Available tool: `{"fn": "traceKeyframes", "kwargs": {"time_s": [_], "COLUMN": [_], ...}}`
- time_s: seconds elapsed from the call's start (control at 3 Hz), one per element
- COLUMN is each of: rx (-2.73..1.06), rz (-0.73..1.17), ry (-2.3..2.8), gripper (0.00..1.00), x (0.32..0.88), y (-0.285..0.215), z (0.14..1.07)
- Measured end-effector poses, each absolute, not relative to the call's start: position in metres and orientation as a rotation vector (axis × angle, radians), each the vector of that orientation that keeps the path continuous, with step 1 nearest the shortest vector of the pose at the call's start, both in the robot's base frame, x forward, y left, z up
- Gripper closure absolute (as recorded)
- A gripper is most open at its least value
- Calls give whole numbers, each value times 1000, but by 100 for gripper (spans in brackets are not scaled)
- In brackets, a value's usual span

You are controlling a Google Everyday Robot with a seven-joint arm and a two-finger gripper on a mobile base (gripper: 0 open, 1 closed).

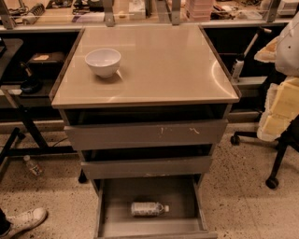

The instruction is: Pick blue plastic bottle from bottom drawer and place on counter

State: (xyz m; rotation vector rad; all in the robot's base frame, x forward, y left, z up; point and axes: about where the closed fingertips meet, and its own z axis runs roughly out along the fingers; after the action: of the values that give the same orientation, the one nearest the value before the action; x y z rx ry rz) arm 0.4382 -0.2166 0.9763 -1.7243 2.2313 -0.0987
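Looking down at the cabinet front. Seeing bottom drawer [149, 191] pulled out furthest of the three, grey floor exposed. Spotting bottle [148, 208] lying on its side on that floor, near the front edge, about midway between the side walls and touching neither. Lying with white cap toward the right wall as viewed, whitish label wrapped round the body.

Can see right gripper at the right edge of view, fully open and grasping nothing.

Noting counter [163, 65] capping the cabinet: glossy beige, thin grey rim. Carrying a white bowl [103, 61], upright, toward the rear left corner, well apart from the front edge.

Stacked between counter and bottom drawer: top drawer [145, 134], white scratches right of centre on its front, slightly out; middle drawer [145, 167], narrower, front sitting a bit lower and farther from camera. Can't see inside either.

Around the cabinet, on speckled floor [233, 200]: clear bottle [32, 165] lying left of the cabinet beside a black stand leg; white shoe [25, 220] at lower left; black chair base [275, 158] with casters at right, yellow-padded gripper [282, 109] above it. Running behind the counter's rear edge: cluttered workbench [140, 14].
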Motion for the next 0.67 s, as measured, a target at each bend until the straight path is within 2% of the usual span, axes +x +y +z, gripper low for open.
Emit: {"fn": "traceKeyframes", "kwargs": {"time_s": [0.33, 0.67], "rx": [-1726, -1759], "rz": [-96, -39], "ry": [2230, 2230], "gripper": [0, 0], "x": [438, 438], "y": [-215, -197], "z": [973, 917]}}
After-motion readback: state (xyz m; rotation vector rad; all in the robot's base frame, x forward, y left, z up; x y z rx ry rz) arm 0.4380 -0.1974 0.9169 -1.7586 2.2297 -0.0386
